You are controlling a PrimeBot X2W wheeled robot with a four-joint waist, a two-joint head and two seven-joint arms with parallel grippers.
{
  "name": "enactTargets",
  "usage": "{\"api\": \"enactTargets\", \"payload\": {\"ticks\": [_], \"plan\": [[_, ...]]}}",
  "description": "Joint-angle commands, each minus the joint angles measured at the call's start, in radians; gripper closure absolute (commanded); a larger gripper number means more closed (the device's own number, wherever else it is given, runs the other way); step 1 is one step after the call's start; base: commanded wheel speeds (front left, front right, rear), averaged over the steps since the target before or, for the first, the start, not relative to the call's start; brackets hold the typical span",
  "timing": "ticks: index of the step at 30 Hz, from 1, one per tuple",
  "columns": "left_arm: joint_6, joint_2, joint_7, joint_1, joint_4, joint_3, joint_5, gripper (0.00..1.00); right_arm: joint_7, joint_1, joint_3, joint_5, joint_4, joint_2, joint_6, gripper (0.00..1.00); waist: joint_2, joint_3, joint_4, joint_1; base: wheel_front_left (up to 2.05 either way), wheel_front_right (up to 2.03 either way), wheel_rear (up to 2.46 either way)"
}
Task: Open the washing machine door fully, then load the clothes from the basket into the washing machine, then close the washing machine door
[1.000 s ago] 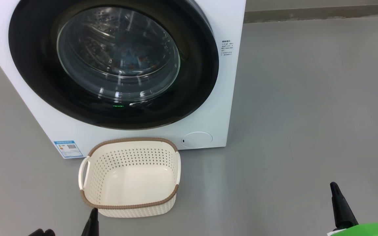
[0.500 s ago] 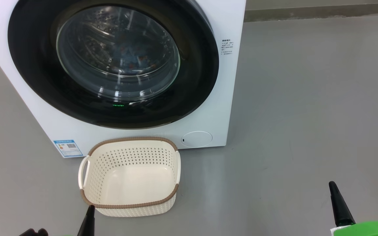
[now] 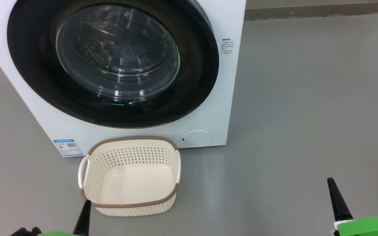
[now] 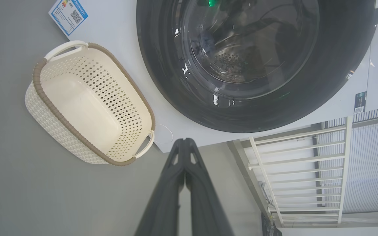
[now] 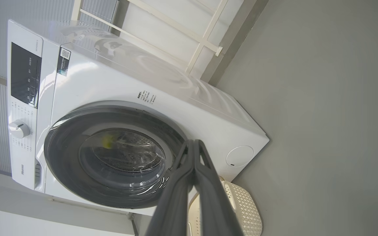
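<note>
While you looked down through the head view, one washing machine (image 3: 228, 98) stood on the grey floor (image 3: 290, 131), its single round door (image 3: 31, 65) lying flush in the white front and facing you. Small orange flecks (image 3: 141, 58) showed behind the glass, too blurred to name. One basket (image 3: 131, 139) sat on the floor just beside the machine's lower front edge, mouth up, its long axis running handle to handle along that front. The left gripper (image 3: 86, 205), fingers pressed together on nothing, pointed at the basket's near left corner; you could not tell whether it touched. The right gripper (image 3: 331, 183), likewise pinched together, stood well apart to the right.

Through the left wrist view, the left gripper (image 4: 185, 141) aimed its joined tips at the machine's (image 4: 110, 19) lower front edge, between basket (image 4: 110, 98) and door (image 4: 340, 65); both basket handles showed.

Through the right wrist view, the right gripper's (image 5: 194, 142) joined tips crossed the door's (image 5: 64, 164) rim, the basket (image 5: 244, 203) lying just beside its fingers.
</note>
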Motion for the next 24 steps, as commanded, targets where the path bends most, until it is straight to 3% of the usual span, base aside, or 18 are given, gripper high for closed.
{"api": "enactTargets", "payload": {"ticks": [1,24], "plan": [[-0.014,0.019,0.006,-0.051,-0.018,0.034,-0.031,1.0,0.009,-0.052,0.016,0.039,-0.022,-0.005,-0.004,1.0,-0.0001,0.0,0.0,-0.0001,0.0,0.0,0.0],[-0.043,0.021,0.071,-0.081,-0.014,0.096,-0.241,1.0,0.074,-0.088,0.019,0.285,0.005,0.0,-0.005,1.0,-0.0001,0.006,0.0,-0.0001,0.0,0.0,0.0]]}}
